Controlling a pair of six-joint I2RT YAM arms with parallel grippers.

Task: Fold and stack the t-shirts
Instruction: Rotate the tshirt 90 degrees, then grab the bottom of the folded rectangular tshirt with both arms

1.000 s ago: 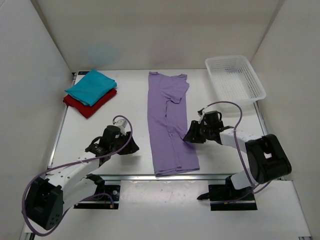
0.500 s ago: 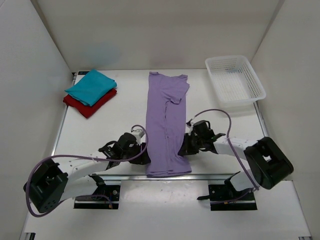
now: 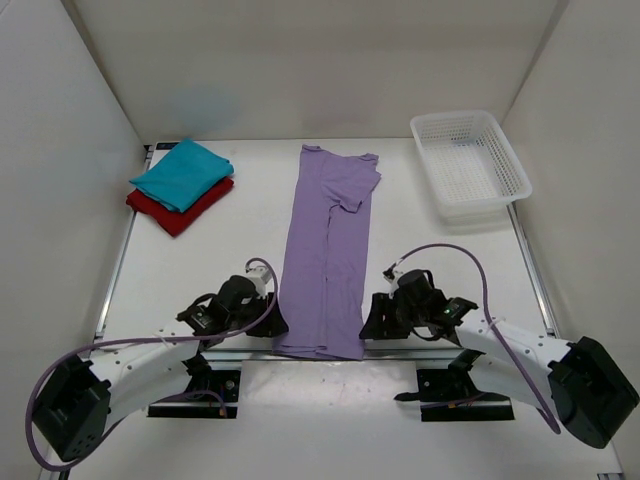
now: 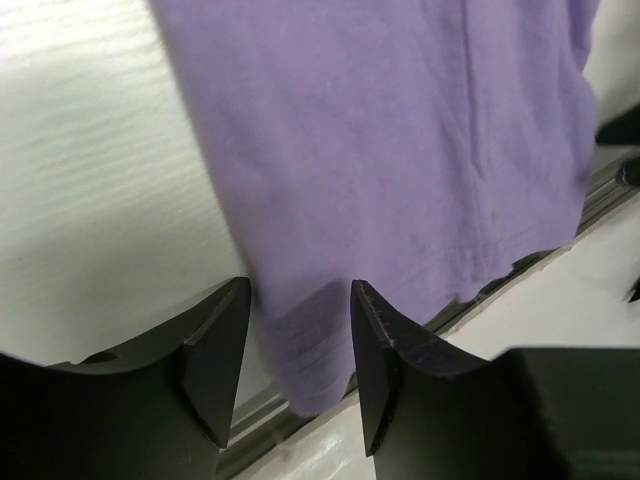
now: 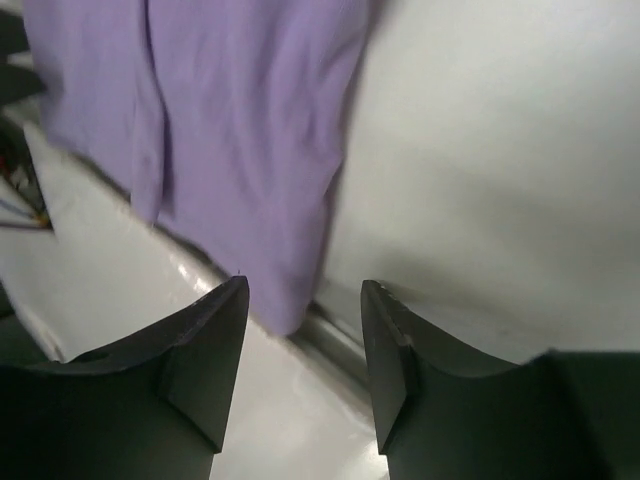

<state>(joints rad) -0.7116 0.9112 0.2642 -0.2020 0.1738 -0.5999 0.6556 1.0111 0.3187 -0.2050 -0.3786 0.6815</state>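
Top external view: the lavender shirt (image 3: 325, 250) lies as a narrow strip. Its long axis runs from the near edge of the table (image 3: 210, 260) to the far side, with the hem nearest the arms. The left gripper (image 3: 262, 322) sits at the hem's left corner and the right gripper (image 3: 372, 320) at its right corner, equally near.

Left wrist view: jaws moderately apart, hem corner showing in the gap, apparently unpinched.

Right wrist view: jaws likewise apart over the other corner.

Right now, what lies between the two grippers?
The hem end of the lavender t-shirt, with the left gripper and the right gripper at its two corners; the top external view shows it.
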